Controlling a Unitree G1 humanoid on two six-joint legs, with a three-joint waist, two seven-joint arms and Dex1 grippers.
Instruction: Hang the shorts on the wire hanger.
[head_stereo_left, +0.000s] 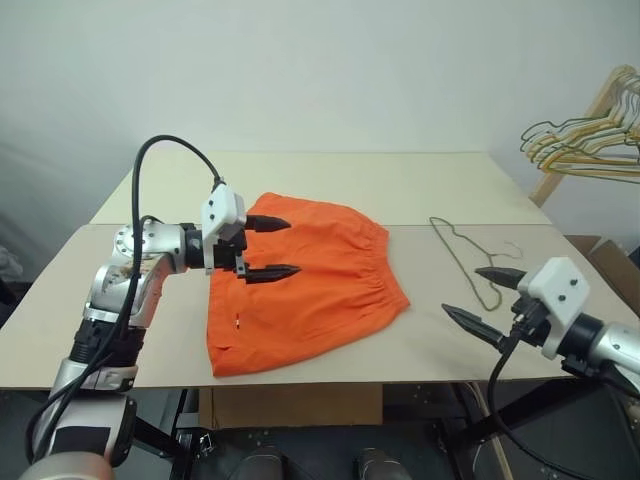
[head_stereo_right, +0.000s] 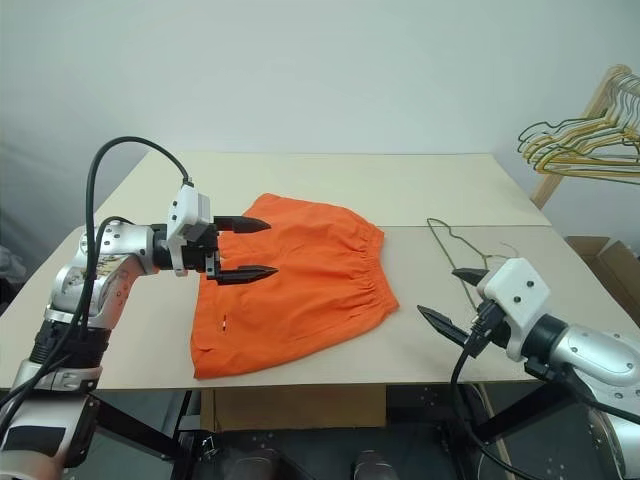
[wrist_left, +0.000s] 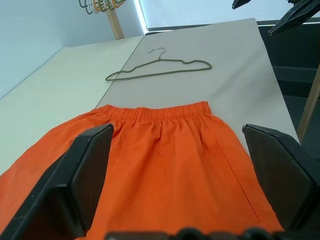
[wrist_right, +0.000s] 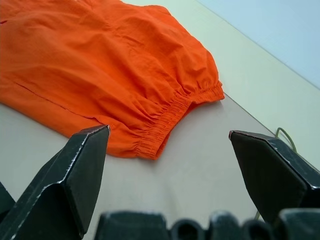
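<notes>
Shorts (head_stereo_left: 300, 285) flat on table (head_stereo_left: 420, 190), hanger (head_stereo_left: 470, 262) just right of waistband. Left gripper (head_stereo_left: 258, 248) above shorts, right gripper (head_stereo_left: 482, 297) beside hanger; both jaws wide, empty.

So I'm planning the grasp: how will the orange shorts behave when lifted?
The shorts lie flat and wrinkled, so they will probably droop around a gripper. They look thin, likely light. The gathered waistband seems thicker, perhaps the firmest edge to pinch.

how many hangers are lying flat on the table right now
1. The wire hanger lies flat on the table, to the right of the shorts, apart from them. Other hangers hang bunched on a wooden rack off the table, too overlapped to count.
</notes>
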